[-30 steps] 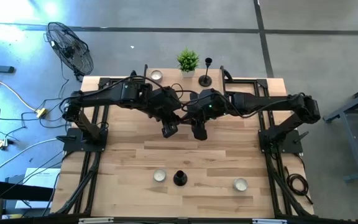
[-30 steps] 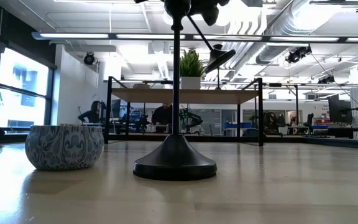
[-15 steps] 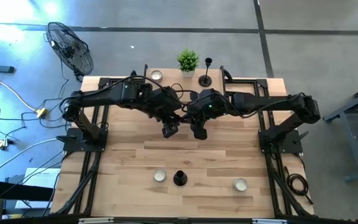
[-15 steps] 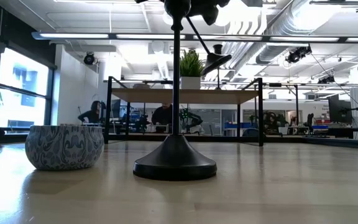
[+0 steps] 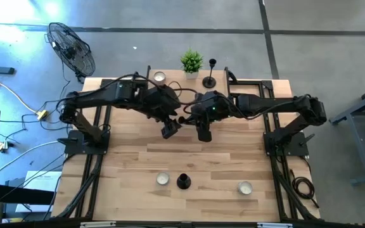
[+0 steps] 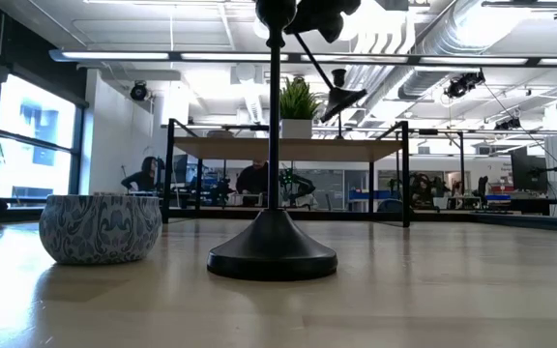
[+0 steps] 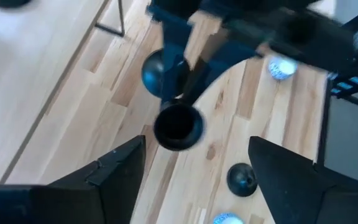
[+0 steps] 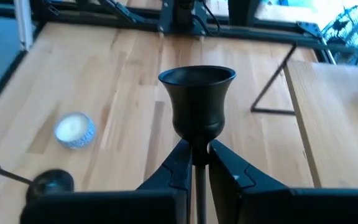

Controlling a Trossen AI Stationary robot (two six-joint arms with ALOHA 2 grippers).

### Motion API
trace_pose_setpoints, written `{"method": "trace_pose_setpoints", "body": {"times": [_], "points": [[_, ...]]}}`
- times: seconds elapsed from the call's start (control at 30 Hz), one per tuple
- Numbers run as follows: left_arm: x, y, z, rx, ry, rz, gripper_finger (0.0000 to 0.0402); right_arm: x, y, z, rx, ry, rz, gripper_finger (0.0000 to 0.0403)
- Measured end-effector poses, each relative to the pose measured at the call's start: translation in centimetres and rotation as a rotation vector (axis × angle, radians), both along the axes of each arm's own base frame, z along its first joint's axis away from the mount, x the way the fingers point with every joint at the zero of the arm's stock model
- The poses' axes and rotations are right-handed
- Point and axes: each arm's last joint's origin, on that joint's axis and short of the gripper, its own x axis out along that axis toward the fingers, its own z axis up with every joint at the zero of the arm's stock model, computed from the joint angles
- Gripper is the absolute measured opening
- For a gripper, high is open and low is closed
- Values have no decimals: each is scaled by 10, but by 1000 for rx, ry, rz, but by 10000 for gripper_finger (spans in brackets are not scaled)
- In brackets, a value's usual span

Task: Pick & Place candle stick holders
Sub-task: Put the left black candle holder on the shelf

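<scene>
Gripping one candlestick holder (image 8: 197,102) above the table (image 5: 132,171), the right gripper (image 8: 194,163) leaves two holders standing, three candle cups about, and the left gripper (image 7: 194,165) spread open alongside.

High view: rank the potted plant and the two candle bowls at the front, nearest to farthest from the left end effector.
1. Left candle bowl, front edge, closest to the open left end effector.
2. Potted plant, back edge.
3. Right candle bowl, front right.
The right end effector, beside the left, grips a candlestick holder over mid-table.
</scene>
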Motion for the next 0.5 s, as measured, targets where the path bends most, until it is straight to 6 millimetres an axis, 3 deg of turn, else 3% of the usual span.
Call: {"method": "trace_pose_setpoints", "body": {"times": [0.27,0.5], "points": [[-38,0,30,10,-113,-10,287,-26,-3,16,-104,31,-108,24],[-66,3,51,73,-208,66,287,-75,-11,61,-175,-120,-246,24]]}}
